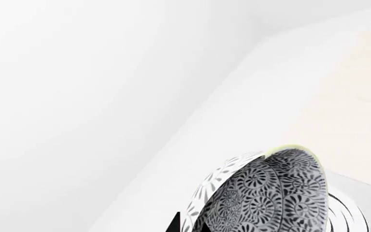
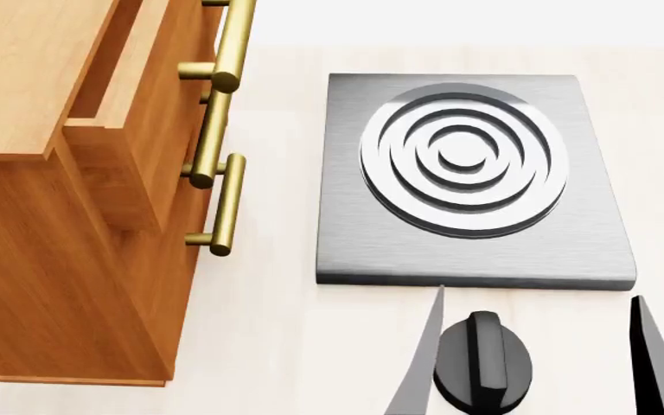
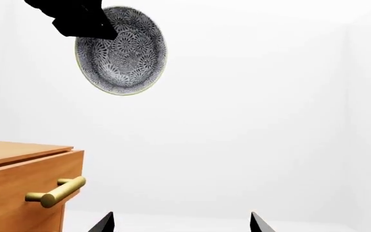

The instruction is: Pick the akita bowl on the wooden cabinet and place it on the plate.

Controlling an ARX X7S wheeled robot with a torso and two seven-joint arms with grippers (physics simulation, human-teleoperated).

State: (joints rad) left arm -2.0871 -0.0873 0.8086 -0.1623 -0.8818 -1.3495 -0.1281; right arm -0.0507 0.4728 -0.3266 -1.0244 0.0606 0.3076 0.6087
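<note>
Right gripper (image 2: pixel 539 354): fingers spread apart, empty, low in the head view above a black knob (image 2: pixel 483 361). Grey stove (image 2: pixel 470 233) with concentric rings lay just beyond on the pale counter (image 2: pixel 274 346). Wooden cabinet (image 2: pixel 44 216) with brass bar handles (image 2: pixel 228 203) stood beside the stove. Akita bowl (image 3: pixel 122 50): raised well above the cabinet, tilted on edge, rim clamped by the dark left gripper (image 3: pixel 89 24), against white wall.
</note>
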